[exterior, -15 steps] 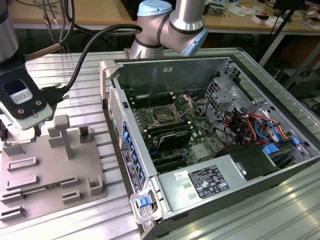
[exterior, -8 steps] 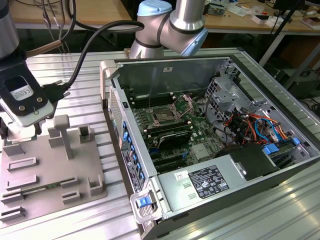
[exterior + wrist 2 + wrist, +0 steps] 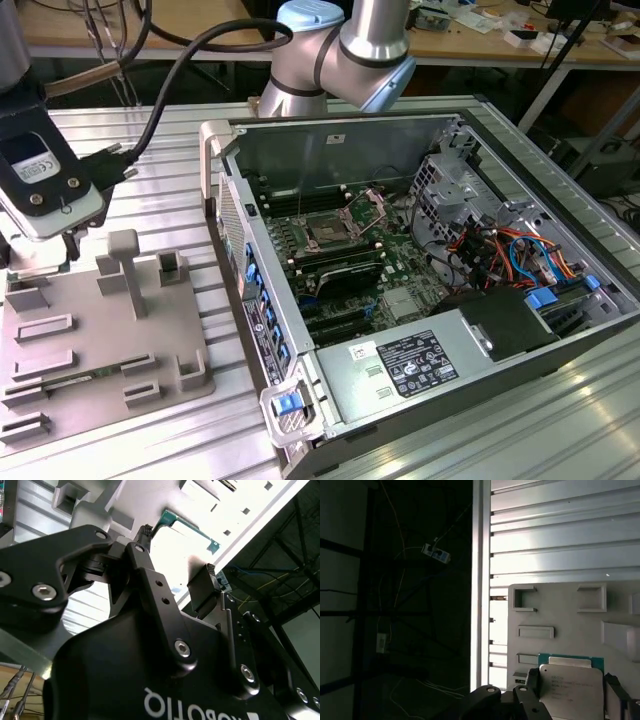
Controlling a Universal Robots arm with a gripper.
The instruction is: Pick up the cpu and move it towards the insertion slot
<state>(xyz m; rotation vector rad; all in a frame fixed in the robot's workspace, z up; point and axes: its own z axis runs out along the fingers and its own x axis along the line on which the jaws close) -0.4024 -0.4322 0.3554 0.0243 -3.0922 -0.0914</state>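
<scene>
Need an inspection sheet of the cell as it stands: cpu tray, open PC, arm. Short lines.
Surface: slatted aluminium table, carrying a grey tray and an open PC case.
Job's things: the cpu is in the gripper above the grey tray, silver top showing. The insertion slot is on the green motherboard, and its frame looks swung open.
Clutter: nothing seen.
Gripper: the gripper is holding the cpu over the tray, on the exterior view's left, well away from the slot.
Cables: a thick black cable runs from the arm to the gripper. Orange and blue leads lie inside the case.
Surroundings: wooden benches behind, with assorted items.
</scene>
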